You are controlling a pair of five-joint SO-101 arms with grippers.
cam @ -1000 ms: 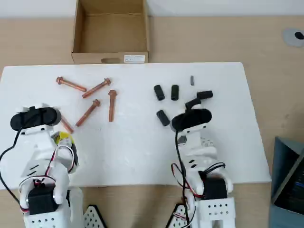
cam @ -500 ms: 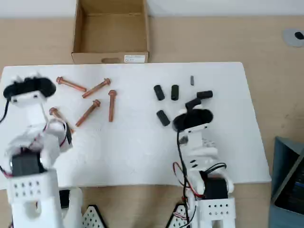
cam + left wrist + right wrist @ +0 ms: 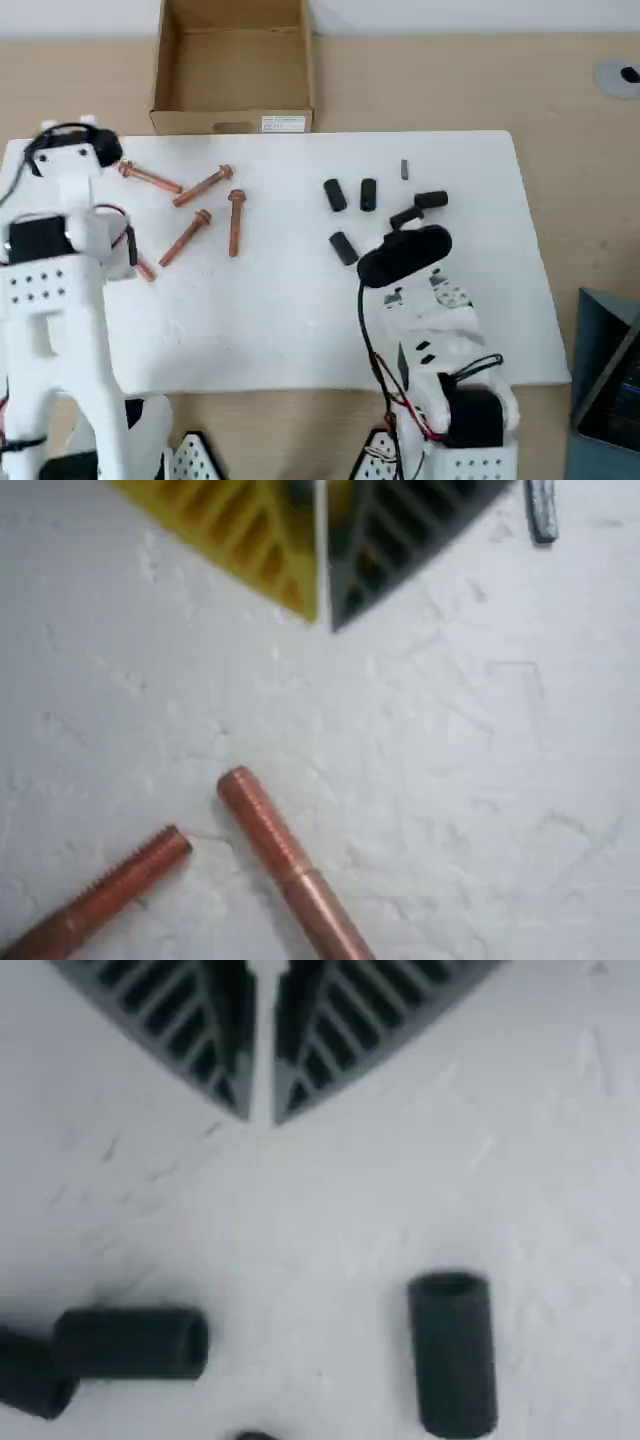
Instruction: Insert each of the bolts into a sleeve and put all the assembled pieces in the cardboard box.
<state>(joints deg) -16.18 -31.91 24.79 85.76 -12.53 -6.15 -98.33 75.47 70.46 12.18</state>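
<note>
Bolts point(image 3: 186, 237) lie loose on the left half of the white mat point(image 3: 290, 320) in the high view. Three rest on diagonals, two with heads toward the far right and one with its head far left. The fourth bolt point(image 3: 236, 222) has its long axis running near to far, head toward the cardboard box point(image 3: 232, 121), which stands off the mat's far edge. Another is partly hidden by the left arm point(image 3: 50, 290). Five black sleeves point(image 3: 343, 248) lie scattered right of centre, beyond the right arm point(image 3: 430, 330).

Left wrist view: the left gripper point(image 3: 322, 605) is closed, fingers touching, nothing held. Two threaded bolt ends point(image 3: 262, 815) converge nearby.

Right wrist view: the right gripper point(image 3: 262, 1110) is closed to a hairline gap and empty. Two sleeves lie on their sides, axes roughly at right angles.
</note>
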